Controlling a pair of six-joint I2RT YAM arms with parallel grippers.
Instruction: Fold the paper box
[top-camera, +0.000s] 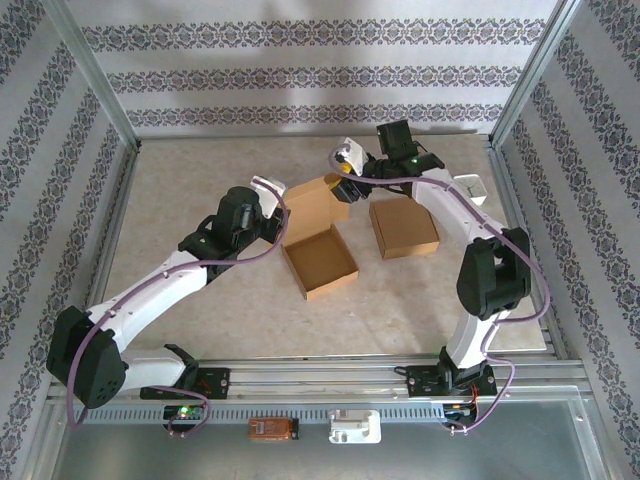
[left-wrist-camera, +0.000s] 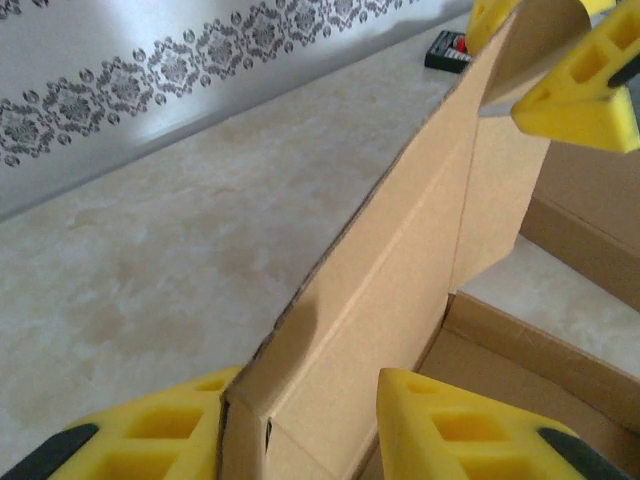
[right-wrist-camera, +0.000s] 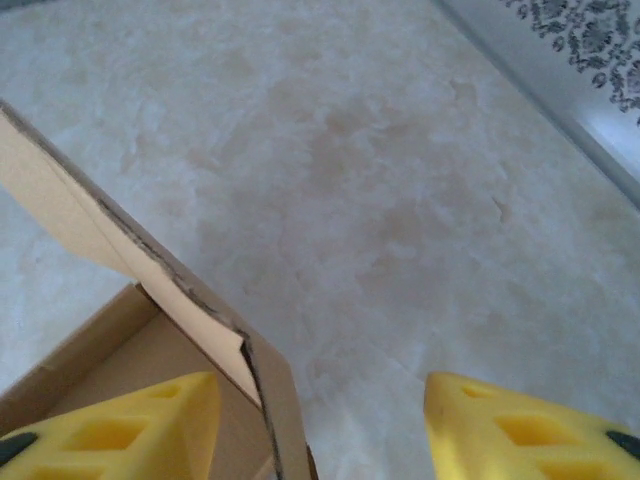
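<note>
Nearest my bases, on the pale marbled table (top-camera: 200, 170), the brown cardboard box (top-camera: 322, 262) lies open, its shallow tray walls already standing. Just to its right, and apart from it, lies a second brown cardboard box (top-camera: 403, 228), flat and seemingly closed. Behind the tray the first box's tall lid flap (top-camera: 315, 203) stands roughly upright, and both my tools are at that flap.

My left gripper (left-wrist-camera: 305, 385) straddles the flap's left end. Its yellow fingers (left-wrist-camera: 140, 430) are apart, one against the outer face and the other just off the inner face, so I am guiding rather than pinching. Farther back, at the flap's other end, my right gripper (right-wrist-camera: 318, 385) is spread wide too, with the cardboard edge close by one finger and well away from the other.

I judge the job about halfway done. The tray is formed and the lid raised, but the lid is not yet brought over and tucked in.
</note>
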